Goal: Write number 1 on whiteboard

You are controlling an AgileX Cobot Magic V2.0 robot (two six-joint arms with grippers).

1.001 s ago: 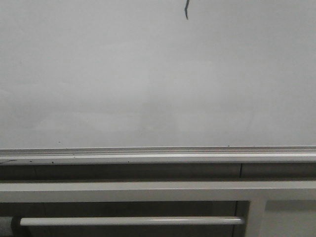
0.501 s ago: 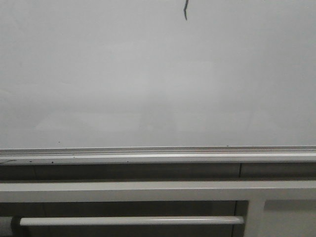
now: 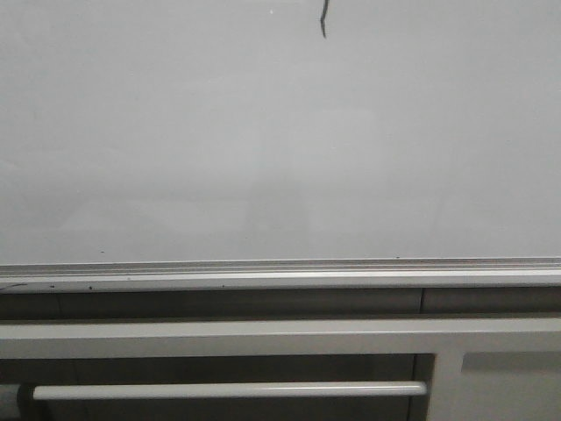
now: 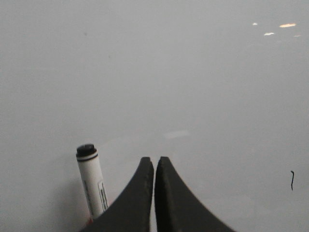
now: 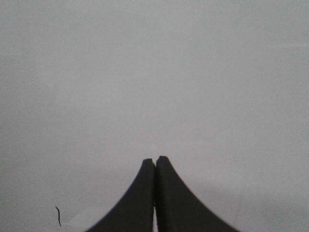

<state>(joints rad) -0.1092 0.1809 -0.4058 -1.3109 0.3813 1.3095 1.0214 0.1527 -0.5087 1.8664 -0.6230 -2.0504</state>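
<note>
The whiteboard (image 3: pixel 263 158) fills most of the front view, with its silver rail (image 3: pixel 280 267) along the lower edge. The number 1 (image 3: pixel 323 22) is a short dark crooked stroke at the top of that view. Neither gripper shows there. In the left wrist view my left gripper (image 4: pixel 154 159) is shut with nothing between its jaws and faces the board (image 4: pixel 159 72). A white marker with a black cap (image 4: pixel 91 179) stands beside its fingers, with its lower end hidden. The stroke (image 4: pixel 292 180) shows far off to one side. My right gripper (image 5: pixel 155 159) is shut and empty. The stroke (image 5: pixel 58 216) shows there too.
Below the rail are a white bar (image 3: pixel 263 338) and a white tube (image 3: pixel 228 390) of the frame. Small dark specks (image 3: pixel 90 285) lie along the rail. Bright light reflections (image 4: pixel 287 25) show on the board in the left wrist view.
In the front view the stroke, the rail specks and the frame below have all shifted slightly to the left. No gripper comes into that view.
</note>
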